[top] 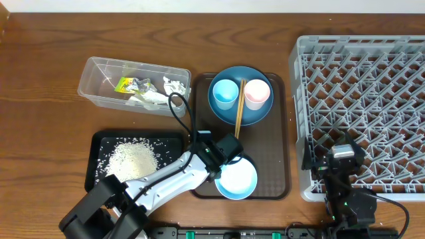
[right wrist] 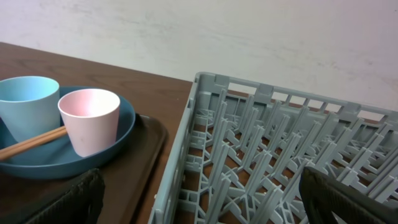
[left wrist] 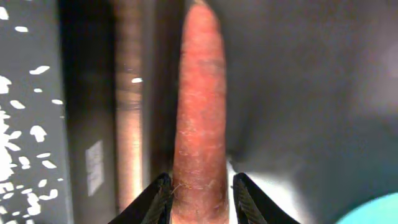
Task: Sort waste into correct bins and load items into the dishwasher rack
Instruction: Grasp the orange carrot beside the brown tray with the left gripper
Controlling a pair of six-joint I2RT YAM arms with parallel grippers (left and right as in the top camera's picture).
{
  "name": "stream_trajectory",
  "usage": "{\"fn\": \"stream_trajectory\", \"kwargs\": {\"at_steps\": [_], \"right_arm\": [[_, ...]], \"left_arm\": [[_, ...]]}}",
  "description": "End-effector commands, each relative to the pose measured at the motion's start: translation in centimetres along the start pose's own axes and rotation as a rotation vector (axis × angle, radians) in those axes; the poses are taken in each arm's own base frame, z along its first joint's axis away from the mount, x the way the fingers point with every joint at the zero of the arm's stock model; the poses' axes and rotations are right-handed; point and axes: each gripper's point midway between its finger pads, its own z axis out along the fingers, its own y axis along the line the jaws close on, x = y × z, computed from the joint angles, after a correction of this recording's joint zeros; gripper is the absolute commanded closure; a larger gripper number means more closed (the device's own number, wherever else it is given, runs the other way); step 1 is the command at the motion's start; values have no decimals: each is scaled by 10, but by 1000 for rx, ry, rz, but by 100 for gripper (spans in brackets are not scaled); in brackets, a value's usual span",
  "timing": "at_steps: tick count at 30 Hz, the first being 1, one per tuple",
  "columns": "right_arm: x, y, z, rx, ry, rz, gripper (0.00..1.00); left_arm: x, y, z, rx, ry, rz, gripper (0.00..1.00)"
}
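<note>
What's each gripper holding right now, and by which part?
Left gripper holds nothing yet, part open around the thicker end of the orange carrot piece, narrow tip pointing away. Right gripper is open, holding nothing.

left arm stretches forward, left gripper (left wrist: 199,190) part open around the carrot piece (left wrist: 199,106); right arm seems tucked back low, right gripper (right wrist: 199,202) spread wide, holding nothing.

you're seeing the carrot piece (left wrist: 199,112) running off the left wrist view at 6 o'clock, its tip blurring at 12. the pale bowl (left wrist: 380,213) is showing only a sliver at 5 o'clock. overhead, the left gripper (top: 226,154) is hiding the carrot piece and the pale bowl's 10 o'clock rim.
</note>
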Motion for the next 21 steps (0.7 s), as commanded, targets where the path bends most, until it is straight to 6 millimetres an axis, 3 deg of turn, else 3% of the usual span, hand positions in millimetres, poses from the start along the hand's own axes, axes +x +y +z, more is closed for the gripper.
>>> {"fn": "stream_trajectory", "kwargs": {"at_steps": [1, 21], "right_arm": [[1, -3, 0, 13, 4, -6, 1], [1, -3, 0, 13, 4, -6, 1]], "left_arm": [[7, -5, 3, 32, 44, -19, 65], [8, -13, 3, 68, 53, -24, 65]]}}
